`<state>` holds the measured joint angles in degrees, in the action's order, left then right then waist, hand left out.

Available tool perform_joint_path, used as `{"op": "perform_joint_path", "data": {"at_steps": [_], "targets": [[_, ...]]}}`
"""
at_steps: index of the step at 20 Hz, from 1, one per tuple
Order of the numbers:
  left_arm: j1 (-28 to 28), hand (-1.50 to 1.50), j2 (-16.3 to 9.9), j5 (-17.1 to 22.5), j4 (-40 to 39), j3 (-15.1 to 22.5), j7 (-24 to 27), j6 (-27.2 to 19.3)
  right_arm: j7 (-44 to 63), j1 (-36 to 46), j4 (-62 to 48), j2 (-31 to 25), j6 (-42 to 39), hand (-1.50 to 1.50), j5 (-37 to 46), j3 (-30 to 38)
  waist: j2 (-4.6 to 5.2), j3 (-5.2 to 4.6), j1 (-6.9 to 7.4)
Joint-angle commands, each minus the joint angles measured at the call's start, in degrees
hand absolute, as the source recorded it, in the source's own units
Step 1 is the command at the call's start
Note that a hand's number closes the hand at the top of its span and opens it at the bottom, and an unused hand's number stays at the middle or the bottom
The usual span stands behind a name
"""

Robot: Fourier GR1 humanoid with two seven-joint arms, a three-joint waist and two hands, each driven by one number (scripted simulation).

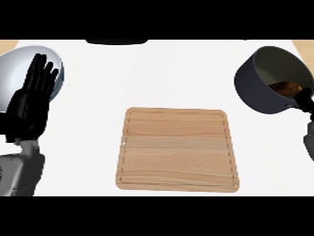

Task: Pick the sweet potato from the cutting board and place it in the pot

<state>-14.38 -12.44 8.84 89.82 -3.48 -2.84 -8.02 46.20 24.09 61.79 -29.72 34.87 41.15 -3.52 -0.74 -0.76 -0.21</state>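
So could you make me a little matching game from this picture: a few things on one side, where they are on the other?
Things:
1. cutting board
2. sweet potato
3. left robot hand
4. silver bowl

Places:
A. inside the dark pot
B. far left of the counter
C. middle of the counter, nothing on it
D. raised open in front of the bowl

Pairs: 1-C, 2-A, 3-D, 4-B

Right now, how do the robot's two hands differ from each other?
The left hand shows whole at the view's left, open with fingers straight up, resting in front of a silver bowl; the right hand is half cut off at the right edge, at the rim of the dark pot. The left touches nothing; the right is beside the sweet potato in the pot. Both are black on grey forearms.
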Motion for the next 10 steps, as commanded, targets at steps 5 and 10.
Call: {"op": "perform_joint_path", "data": {"at_steps": [5,10], "targets": [[0.44,0.00,-1.20,1.88,-3.08,-2.85,2.83,3.03,-11.31,-4.34,6.70,2.97,10.67,-1.50,-4.04,4.61,0.66,0.76,-0.05],[0.35,0.00,-2.37,2.30,-0.03,-3.25,-0.52,3.13,-11.17,-4.72,11.15,4.16,15.20,-1.50,-8.92,11.23,0.44,0.77,-0.21]]}}
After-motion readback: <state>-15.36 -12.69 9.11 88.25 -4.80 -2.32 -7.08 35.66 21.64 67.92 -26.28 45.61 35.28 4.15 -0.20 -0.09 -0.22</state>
